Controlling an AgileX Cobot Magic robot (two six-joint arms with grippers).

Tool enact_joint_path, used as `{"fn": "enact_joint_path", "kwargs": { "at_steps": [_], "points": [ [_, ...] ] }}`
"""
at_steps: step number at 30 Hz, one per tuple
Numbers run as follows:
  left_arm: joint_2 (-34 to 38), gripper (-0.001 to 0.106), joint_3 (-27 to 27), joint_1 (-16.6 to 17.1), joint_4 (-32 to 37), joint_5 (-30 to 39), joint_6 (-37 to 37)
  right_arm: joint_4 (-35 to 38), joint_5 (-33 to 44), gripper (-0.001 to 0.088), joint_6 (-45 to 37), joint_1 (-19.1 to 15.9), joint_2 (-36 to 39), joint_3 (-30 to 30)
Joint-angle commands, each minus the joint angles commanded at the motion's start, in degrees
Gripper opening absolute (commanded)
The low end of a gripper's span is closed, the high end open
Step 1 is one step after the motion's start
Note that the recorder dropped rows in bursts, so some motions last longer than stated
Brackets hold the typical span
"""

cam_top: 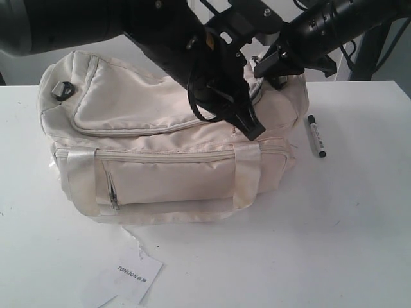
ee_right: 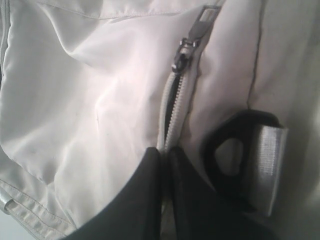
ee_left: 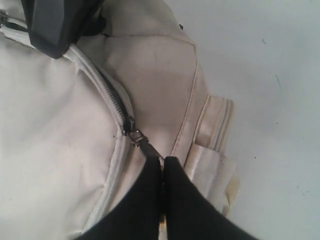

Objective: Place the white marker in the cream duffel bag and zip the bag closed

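The cream duffel bag [cam_top: 160, 141] sits on the white table, its top zip partly open near the right end. My left gripper [cam_top: 254, 130] reaches over the bag and is shut on the metal zipper pull [ee_left: 150, 147], just below the slider [ee_left: 131, 131]. My right gripper [cam_top: 261, 69] is at the bag's far right end, shut on the bag's fabric at the end of the zip [ee_right: 172, 120], beside a black strap clip [ee_right: 240, 150]. The white marker [cam_top: 315, 136] lies on the table to the right of the bag, outside it, with neither gripper touching it.
A white paper tag [cam_top: 138, 276] with printed text lies on the table [cam_top: 347, 224] in front of the bag. Another black strap clip [cam_top: 62, 90] is on the bag's left end. Both arms cross above the bag's top right.
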Motion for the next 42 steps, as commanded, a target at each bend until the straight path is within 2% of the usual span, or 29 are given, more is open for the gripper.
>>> {"fn": "enact_joint_path", "kwargs": {
  "at_steps": [31,35,42],
  "points": [
    [-0.1,0.0,0.0,0.0,2.0,7.0,0.0,-0.4,-0.6,0.0,0.0,0.0,0.0,0.0],
    [-0.1,0.0,0.0,0.0,3.9,9.4,0.0,-3.2,-0.9,0.0,0.3,0.0,0.0,0.0],
    [-0.1,0.0,0.0,0.0,3.9,9.7,0.0,-3.3,-0.9,0.0,0.3,0.0,0.0,0.0]
  ]
}}
